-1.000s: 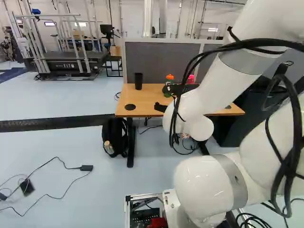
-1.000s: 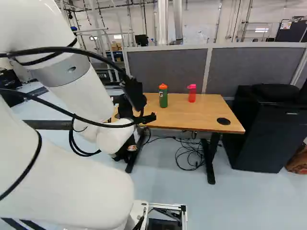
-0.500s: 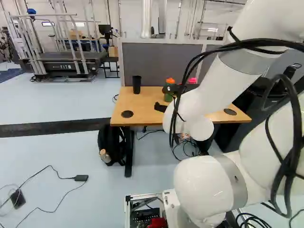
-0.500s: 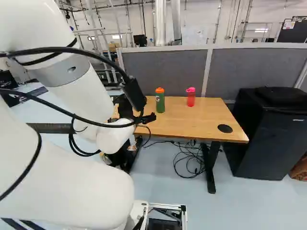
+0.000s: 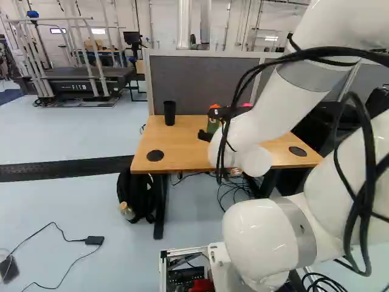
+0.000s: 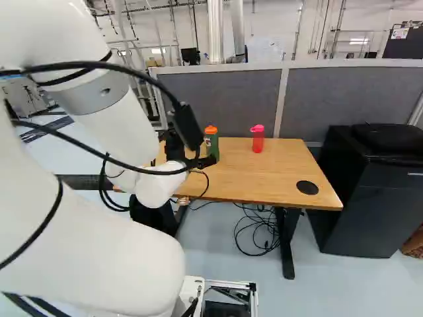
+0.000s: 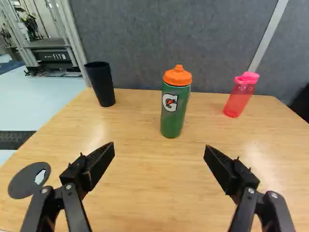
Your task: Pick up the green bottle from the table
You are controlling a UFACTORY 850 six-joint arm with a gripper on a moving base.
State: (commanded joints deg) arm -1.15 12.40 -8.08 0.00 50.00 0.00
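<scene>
Here, with twelve o'clock straight ahead of the gripper [image 7: 159, 147], the green bottle [image 7: 174, 111] stands upright on the table [image 7: 149, 188], at twelve, slightly toward one. The jaws are spread, nothing between them. An off-centre approach could drive the three-o'clock finger into the bottle and topple it; closing too early would miss. The pink bottle [image 7: 240, 95], at one o'clock, and black cup [image 7: 101, 84], at eleven, appear less at risk.

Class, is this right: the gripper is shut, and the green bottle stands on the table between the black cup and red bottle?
The gripper is open, not shut: the wrist view shows its fingers apart. The green bottle does stand on the table between the black cup and red bottle.
</scene>
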